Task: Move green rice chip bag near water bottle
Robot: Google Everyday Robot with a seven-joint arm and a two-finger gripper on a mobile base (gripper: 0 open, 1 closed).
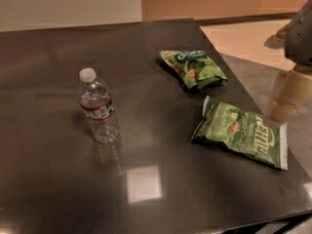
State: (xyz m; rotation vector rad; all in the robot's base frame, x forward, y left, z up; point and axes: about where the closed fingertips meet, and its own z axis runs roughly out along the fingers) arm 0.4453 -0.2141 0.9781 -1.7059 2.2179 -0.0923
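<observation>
The green rice chip bag (193, 69) is small and bright green with a dark band and white lettering. It lies flat on the dark table (53, 179) at the back right. The water bottle (98, 107) is clear with a white cap and a red-and-white label band. It stands upright at the left-centre, well apart from the bag. My gripper (287, 106) hangs at the right edge of the view, beyond the table's right edge. It is to the right of and nearer than the rice chip bag, and touches nothing.
A larger, paler green chip bag (242, 133) with big white lettering lies near the table's right edge, between the gripper and the table's middle. The table's right edge runs diagonally, with light floor (243, 38) beyond it. A wall stands behind.
</observation>
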